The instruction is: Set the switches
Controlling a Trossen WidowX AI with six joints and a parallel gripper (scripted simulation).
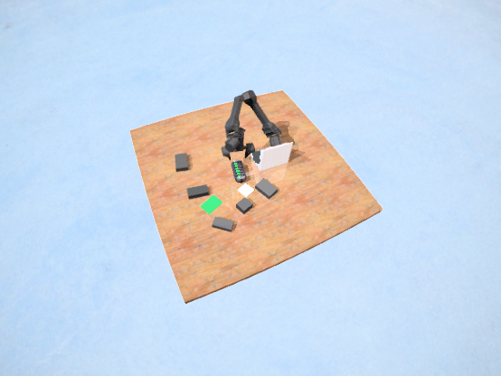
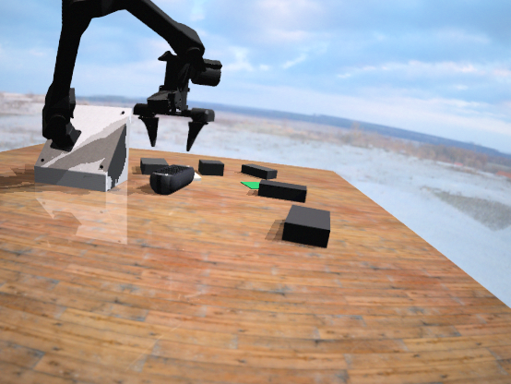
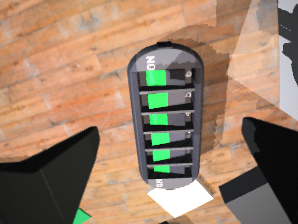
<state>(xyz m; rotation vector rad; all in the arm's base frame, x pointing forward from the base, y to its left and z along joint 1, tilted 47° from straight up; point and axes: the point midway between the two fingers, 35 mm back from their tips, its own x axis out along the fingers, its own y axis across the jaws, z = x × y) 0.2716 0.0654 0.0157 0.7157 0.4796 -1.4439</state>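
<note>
Seemingly mid-job, the controller unit sits flat on its base on the wooden bench, just beside a white card at its near end and close to the arm's white mounting block. Its six rocker switches run in a row along the dark grey, round-ended housing, each showing a green half on one side and a dark half on the other; which ends are pressed down cannot be told with confidence. The underside label is hidden, so whether the setting matches cannot be judged, and the arm has yet to move away. Above the unit hangs the gripper, jaws spread wide and holding nothing. Dark rectangular modules and a green card lie scattered farther out.
</note>
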